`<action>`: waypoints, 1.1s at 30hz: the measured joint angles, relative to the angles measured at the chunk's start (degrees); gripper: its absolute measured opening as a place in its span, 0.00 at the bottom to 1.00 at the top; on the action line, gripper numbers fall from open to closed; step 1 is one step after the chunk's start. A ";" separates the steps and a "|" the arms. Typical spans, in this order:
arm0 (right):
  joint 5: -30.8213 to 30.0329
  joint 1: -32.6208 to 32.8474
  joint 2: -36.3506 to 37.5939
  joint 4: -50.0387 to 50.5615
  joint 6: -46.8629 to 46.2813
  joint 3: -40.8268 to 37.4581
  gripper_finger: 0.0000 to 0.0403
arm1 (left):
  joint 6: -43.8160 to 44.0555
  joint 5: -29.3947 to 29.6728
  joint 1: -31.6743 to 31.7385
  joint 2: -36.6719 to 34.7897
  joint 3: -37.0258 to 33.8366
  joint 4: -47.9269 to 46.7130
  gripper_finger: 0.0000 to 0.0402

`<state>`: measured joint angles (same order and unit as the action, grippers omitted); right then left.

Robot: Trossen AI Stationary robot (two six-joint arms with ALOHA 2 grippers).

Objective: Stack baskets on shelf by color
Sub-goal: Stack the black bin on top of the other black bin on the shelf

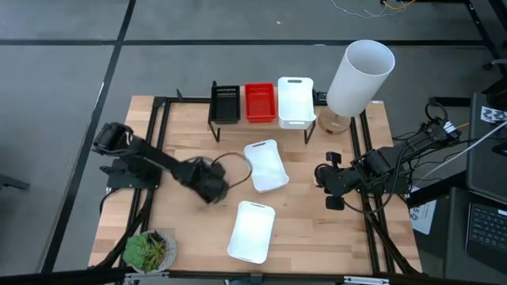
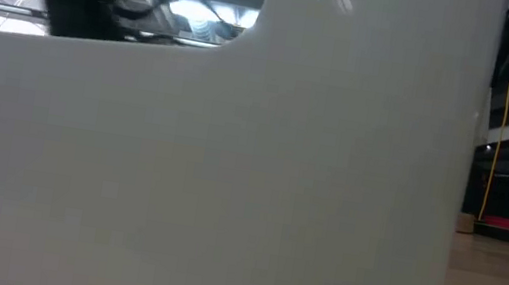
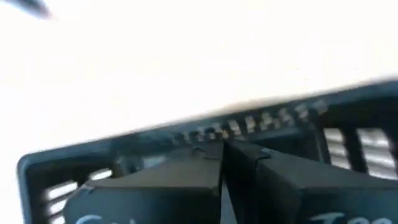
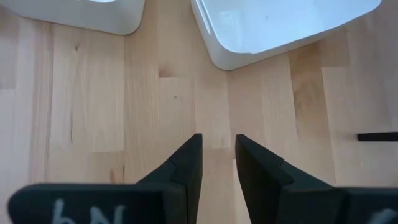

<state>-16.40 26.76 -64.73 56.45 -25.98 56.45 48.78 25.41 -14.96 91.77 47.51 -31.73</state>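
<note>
Nothing is clamped between the left gripper (image 1: 211, 188) fingers. Just beyond, two white baskets (image 1: 265, 166) lie unstacked. Farther off, the shelf (image 1: 261, 120) is already stocked by colour. Right gripper (image 4: 217, 163) is held narrowly parted, empty.

On the far light-wood shelf plank (image 1: 317, 99) on black legs stand three shallow plastic baskets — a black one with a slotted bottom (image 1: 225, 103) at the left, a plain red one (image 1: 260, 102) in the middle, a white one (image 1: 295, 100) at the right. Two more white plastic baskets lie on the pale striped wooden tabletop (image 1: 182, 229) — one mid-table (image 1: 265, 165), one nearer (image 1: 252, 231). The tall cylinder (image 1: 360, 77) is white, the near-left potted plant (image 1: 147, 251) green, and both arms dark.
</note>
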 joint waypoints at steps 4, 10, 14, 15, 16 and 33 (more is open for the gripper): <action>0.02 0.00 0.00 0.02 -0.90 0.00 0.24 | -10.40 1.74 6.12 0.03 0.18 8.07 0.00; 0.01 0.00 0.00 0.08 -0.72 0.00 0.24 | -14.51 -10.19 7.13 0.07 5.91 6.29 0.00; 0.00 0.00 0.00 0.20 -0.33 0.00 0.24 | -14.45 -11.01 3.46 0.07 10.25 2.91 0.00; 0.00 0.00 0.00 0.20 0.09 0.00 0.24 | -14.41 -11.04 2.50 0.04 10.98 1.72 0.00; -0.02 0.00 0.00 0.20 0.75 0.00 0.24 | -14.01 -11.06 1.54 0.04 11.40 0.53 0.00; -0.04 0.00 0.00 0.15 2.20 0.00 0.24 | 1.86 -5.07 -3.44 -1.65 11.78 -23.86 0.00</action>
<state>-16.45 26.76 -64.73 56.60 -23.78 56.45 50.64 20.34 -18.39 90.11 59.28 -55.59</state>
